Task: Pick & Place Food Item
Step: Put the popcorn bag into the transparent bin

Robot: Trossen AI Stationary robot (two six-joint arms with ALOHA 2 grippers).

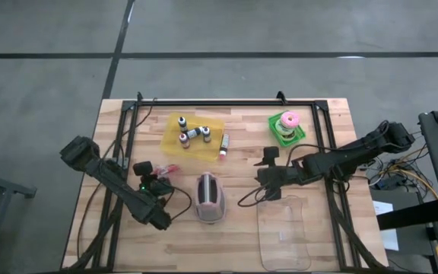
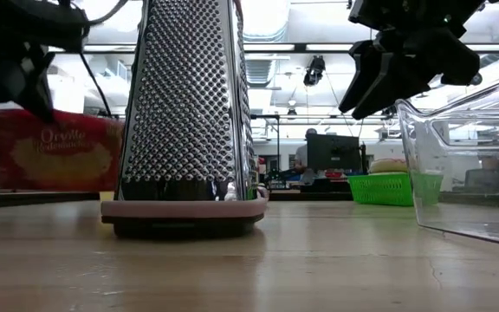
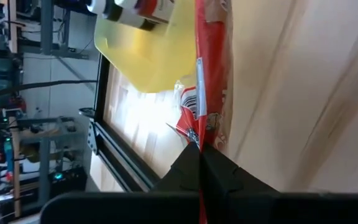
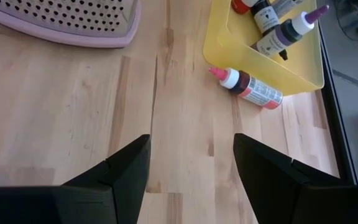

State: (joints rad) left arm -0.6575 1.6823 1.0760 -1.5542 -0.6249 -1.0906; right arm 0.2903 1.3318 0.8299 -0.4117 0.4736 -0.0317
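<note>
Wooden table (image 1: 234, 236): left jaws grip red packet (image 3: 211, 74); right jaws open.

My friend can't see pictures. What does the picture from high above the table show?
Two dark robot arms reach over a wooden table. The left gripper is shut on a red packet; the right gripper is open above a clear tub. Between them stands a grater, with a yellow tray of bottles and a green basket behind.
</note>
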